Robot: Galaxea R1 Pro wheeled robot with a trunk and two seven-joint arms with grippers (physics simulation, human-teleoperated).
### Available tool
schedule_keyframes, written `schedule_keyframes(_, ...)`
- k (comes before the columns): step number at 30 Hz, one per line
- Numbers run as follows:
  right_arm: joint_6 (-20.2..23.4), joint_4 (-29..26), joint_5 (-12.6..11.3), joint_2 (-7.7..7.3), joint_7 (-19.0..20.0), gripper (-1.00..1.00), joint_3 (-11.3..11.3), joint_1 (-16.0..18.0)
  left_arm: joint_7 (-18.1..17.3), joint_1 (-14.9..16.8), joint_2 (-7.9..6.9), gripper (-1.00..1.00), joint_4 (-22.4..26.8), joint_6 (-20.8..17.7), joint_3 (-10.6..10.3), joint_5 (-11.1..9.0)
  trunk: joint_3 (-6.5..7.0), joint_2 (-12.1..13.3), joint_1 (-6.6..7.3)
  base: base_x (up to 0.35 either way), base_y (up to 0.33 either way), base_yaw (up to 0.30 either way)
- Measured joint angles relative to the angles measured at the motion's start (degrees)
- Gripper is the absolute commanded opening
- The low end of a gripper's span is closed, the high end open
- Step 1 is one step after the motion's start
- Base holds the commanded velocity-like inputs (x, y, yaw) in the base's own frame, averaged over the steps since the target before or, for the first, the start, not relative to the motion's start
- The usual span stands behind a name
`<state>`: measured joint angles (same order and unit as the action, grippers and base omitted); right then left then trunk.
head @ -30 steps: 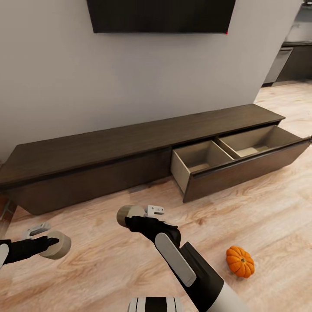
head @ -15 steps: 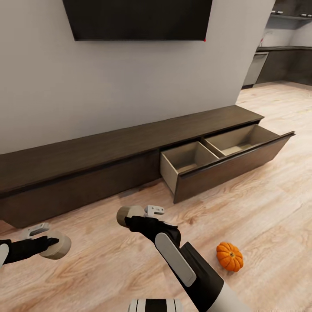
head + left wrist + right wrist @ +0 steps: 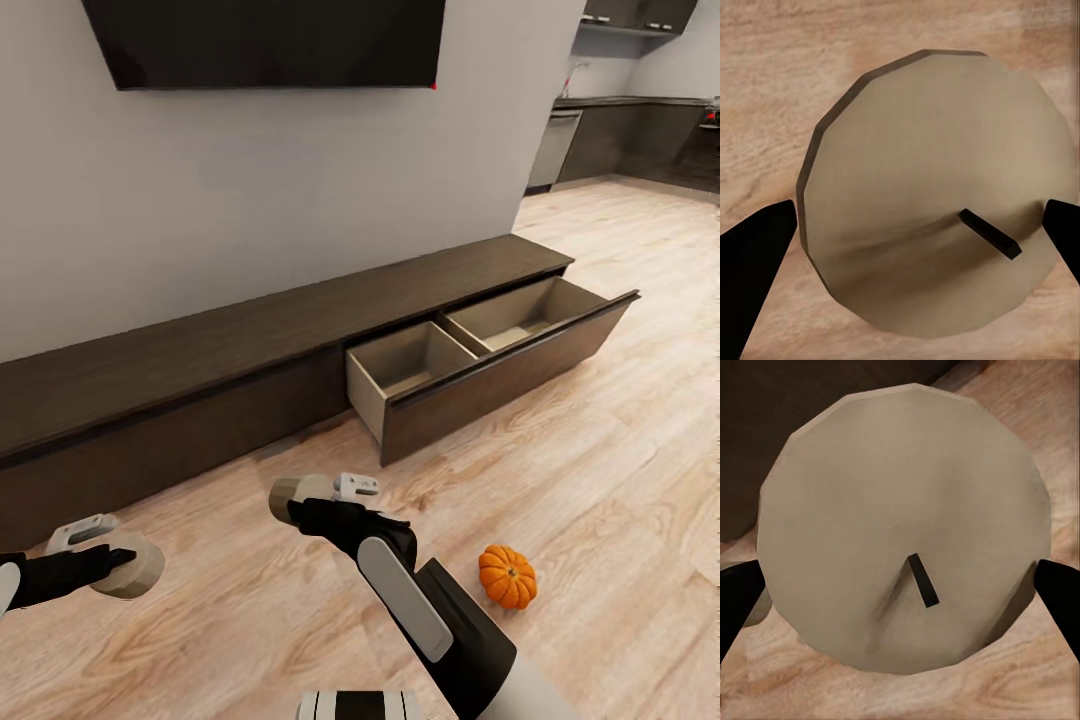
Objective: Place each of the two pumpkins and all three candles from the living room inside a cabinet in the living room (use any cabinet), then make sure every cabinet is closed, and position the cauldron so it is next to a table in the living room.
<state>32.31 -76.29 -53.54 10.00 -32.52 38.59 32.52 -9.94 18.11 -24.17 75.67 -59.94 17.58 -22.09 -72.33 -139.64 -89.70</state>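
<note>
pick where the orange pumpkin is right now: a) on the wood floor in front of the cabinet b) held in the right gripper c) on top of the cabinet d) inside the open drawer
a: the pumpkin sits on the wood floor, in front of the cabinet and outside its open drawer, while the right gripper holds a candle instead.

You had no readable text, labels, brands, numbers or signs before you. The dark wall screen (image 3: pixel 270 40) was blank, the cabinet (image 3: pixel 300 350) fronts were plain wood, and the candle (image 3: pixel 934 195) faces bore only a dark wick.
</note>
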Motion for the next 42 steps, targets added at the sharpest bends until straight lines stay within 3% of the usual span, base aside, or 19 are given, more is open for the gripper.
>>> schedule_keyframes(18, 0.0, 0.0, 0.1, 0.0, 0.0, -1.0, 0.0, 0.0, 0.0, 0.0, 0.0, -1.0, 0.0, 0.0, 0.0, -0.1, 1.83, 7.2, 3.95, 0.0, 0.0, -0.16)
schedule_keyframes(42, -0.1, -0.1, 0.3, 0.0, 0.0, -1.0, -0.1, 0.0, 0.0, 0.0, 0.33, -1.0, 0.0, 0.0, -0.5, 0.1, 6.03, 16.8, 9.23, 0.0, 0.0, -0.006)
